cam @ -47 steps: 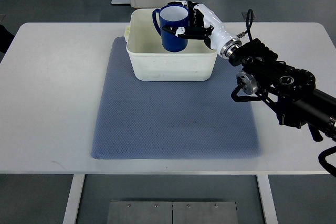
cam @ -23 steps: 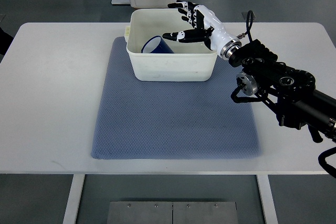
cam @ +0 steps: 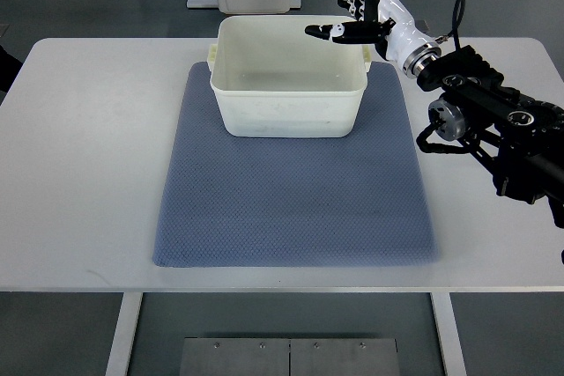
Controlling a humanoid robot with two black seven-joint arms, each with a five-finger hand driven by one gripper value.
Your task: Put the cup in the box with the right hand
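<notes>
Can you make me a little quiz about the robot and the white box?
1. True or false: the right hand is holding something.
2. What does the box sit on? A) bare table B) blue mat C) the floor
3. Fill in: the hand's fingers are ____.

Key:
1. False.
2. B, the blue mat.
3. Open, spread above the box's far right corner.

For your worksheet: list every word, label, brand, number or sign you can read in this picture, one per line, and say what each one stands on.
None: no readable text shows in the top view.
The box, mat and table carry no print.
The right hand and its arm show no legible marking.
The cup cannot be seen, so nothing can be read from it.
</notes>
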